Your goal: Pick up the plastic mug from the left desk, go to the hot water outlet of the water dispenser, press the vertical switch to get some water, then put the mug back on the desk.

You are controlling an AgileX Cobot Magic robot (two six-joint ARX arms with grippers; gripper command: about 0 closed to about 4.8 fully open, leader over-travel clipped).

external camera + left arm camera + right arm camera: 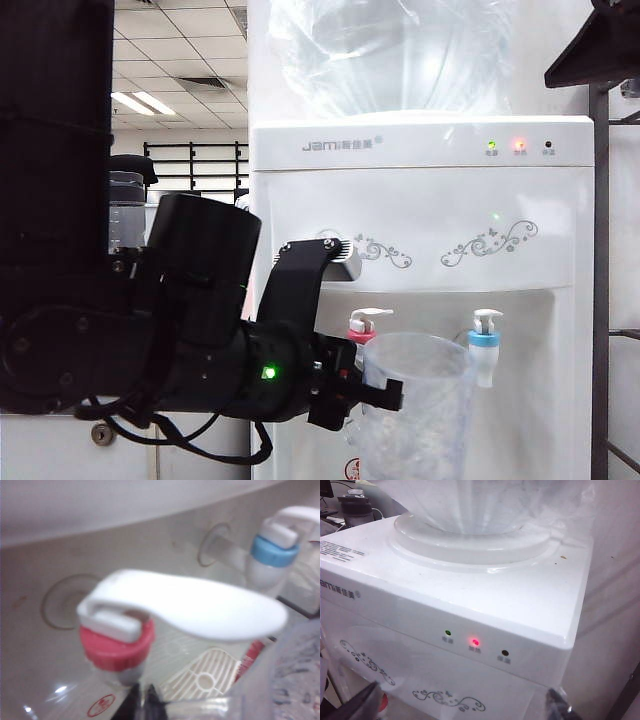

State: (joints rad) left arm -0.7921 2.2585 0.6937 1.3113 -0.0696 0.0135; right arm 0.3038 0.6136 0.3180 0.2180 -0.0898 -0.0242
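Nearest, at lower centre of the exterior view, the plastic mug (415, 410) is held clenched at its handle side by the left gripper (372, 392). Just behind the mug's left rim is seen the hot water outlet (362, 332) with its vertical switch (190, 602). Higher up, the right gripper (460, 705) is spread wide, empty, before the water dispenser (420, 220).
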